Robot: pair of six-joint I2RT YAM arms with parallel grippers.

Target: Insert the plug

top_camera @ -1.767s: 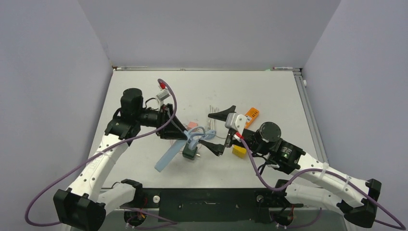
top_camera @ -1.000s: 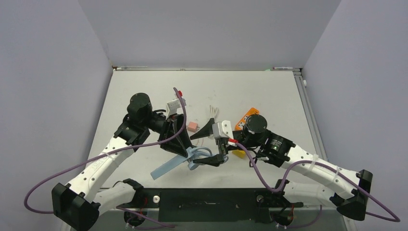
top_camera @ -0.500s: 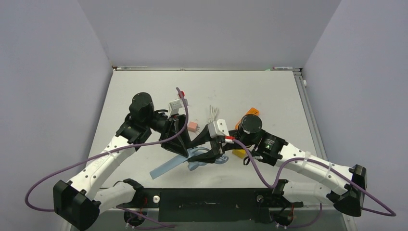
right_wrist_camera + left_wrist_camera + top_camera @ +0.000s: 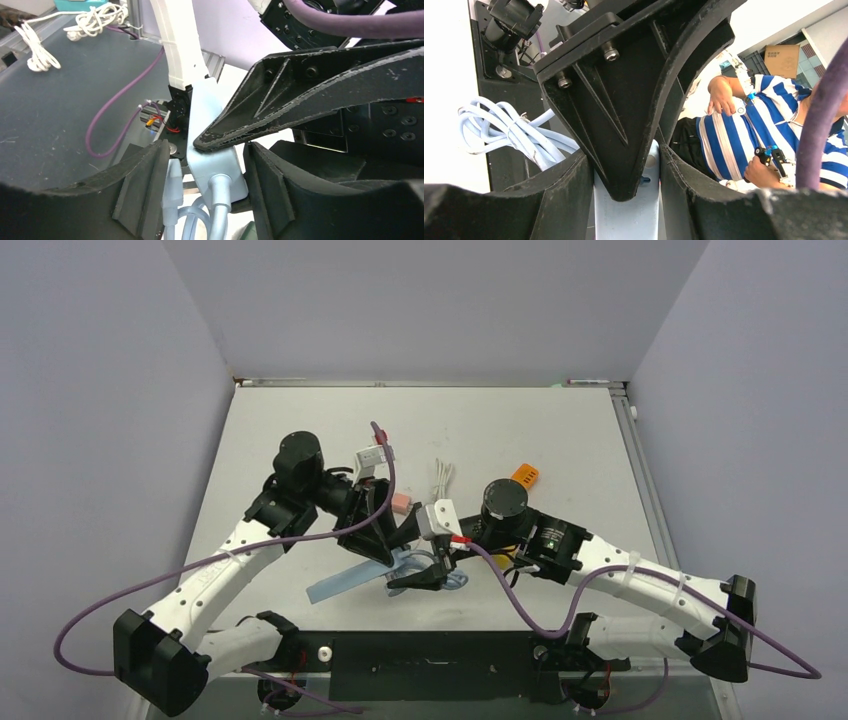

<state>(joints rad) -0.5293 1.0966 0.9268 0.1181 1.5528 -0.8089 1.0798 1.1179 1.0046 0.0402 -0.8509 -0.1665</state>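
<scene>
You brought the right gripper [image 4: 202, 172] leftward | its jaws stood spread, power strip [image 4: 335, 587] end between them | left gripper [image 4: 626, 202] pinched power strip

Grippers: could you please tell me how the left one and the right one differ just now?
The left gripper pinches the pale blue power strip across its width; the right gripper is spread wider, straddling the strip's corded end plus a plug. Whether the right one grips is unclear. Both are on the same strip.

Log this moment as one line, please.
left jaws: shut on power strip | right jaws: open, straddling strip end | cord: bundled
</scene>
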